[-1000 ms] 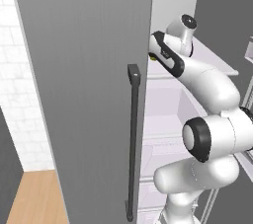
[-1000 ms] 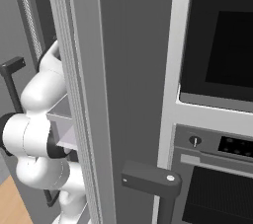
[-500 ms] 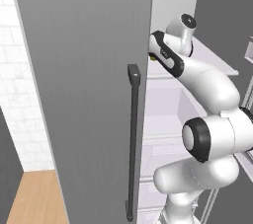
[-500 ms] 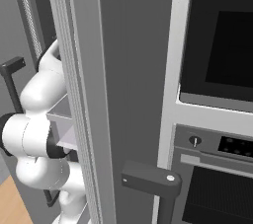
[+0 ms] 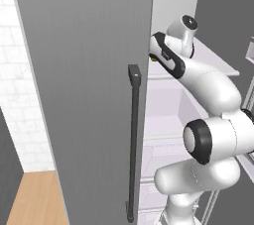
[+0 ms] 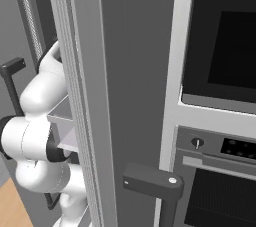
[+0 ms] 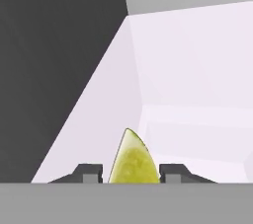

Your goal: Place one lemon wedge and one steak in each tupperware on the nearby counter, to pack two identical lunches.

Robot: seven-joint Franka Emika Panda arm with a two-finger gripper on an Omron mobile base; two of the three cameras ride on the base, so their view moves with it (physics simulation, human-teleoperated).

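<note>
A yellow-green lemon wedge (image 7: 132, 159) stands on the white fridge shelf (image 7: 197, 134), pointed tip up, in the hand view. My gripper (image 7: 131, 172) has one dark fingertip (image 7: 89, 172) on each side of it, the right one touching its flank, the left one a small gap away. In the left base view my arm reaches into the open fridge, and a sliver of yellow lemon (image 5: 154, 59) shows at the wrist, just past the door's edge. The steak, the tupperware and the counter are out of view.
The closed grey fridge door (image 5: 84, 95) with its dark vertical handle (image 5: 133, 140) stands close on the arm's left. The other door's edge (image 6: 82, 101) hems the arm in on its right. A built-in oven (image 6: 220, 36) is further right.
</note>
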